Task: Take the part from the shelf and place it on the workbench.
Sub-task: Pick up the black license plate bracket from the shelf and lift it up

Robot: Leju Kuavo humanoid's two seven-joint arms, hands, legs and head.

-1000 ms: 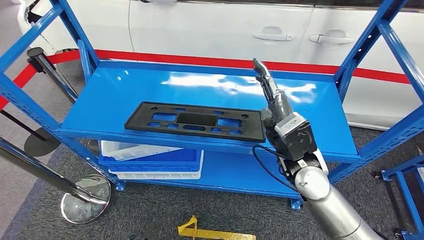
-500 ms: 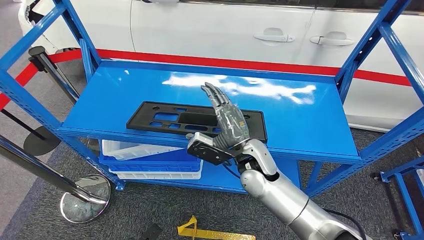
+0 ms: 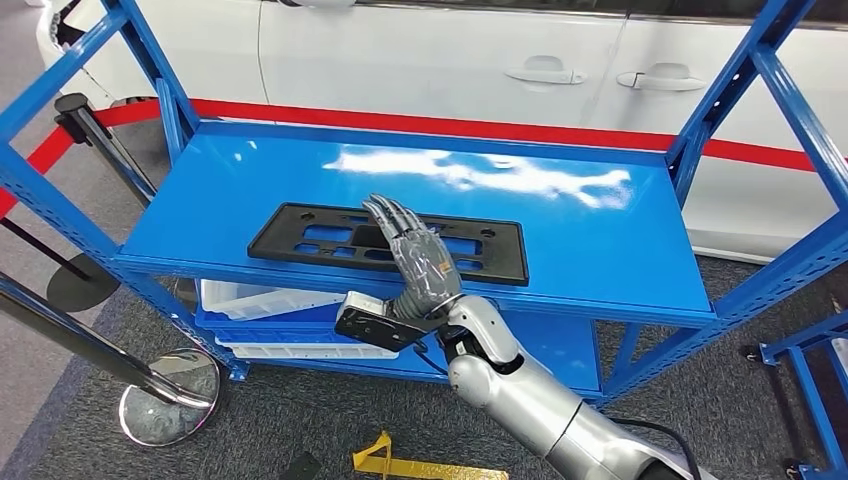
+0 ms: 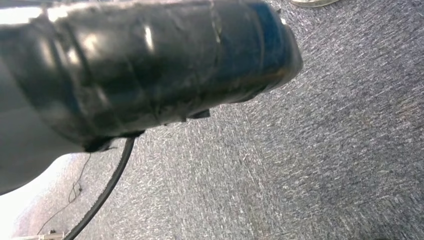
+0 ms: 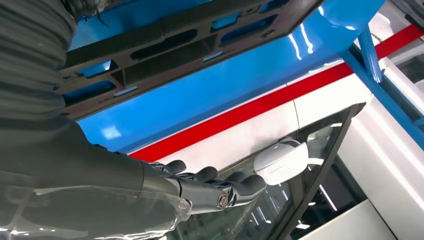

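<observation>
Blue metal shelf point(image 3: 620, 245), black slotted part point(image 3: 300, 240) lying flat (near front edge), white-blue bins point(image 3: 300, 325) below

floor: grey speckled carpet point(image 3: 300, 420) | 12 o'clock: white car point(image 3: 450, 60) with door handles, red band point(image 3: 480, 128) below it | 8 o'clock: stanchion with chrome base point(image 3: 170, 405) | 6 o'clock: yellow object point(image 3: 400, 465) on carpet | light: bright glare from above
</observation>
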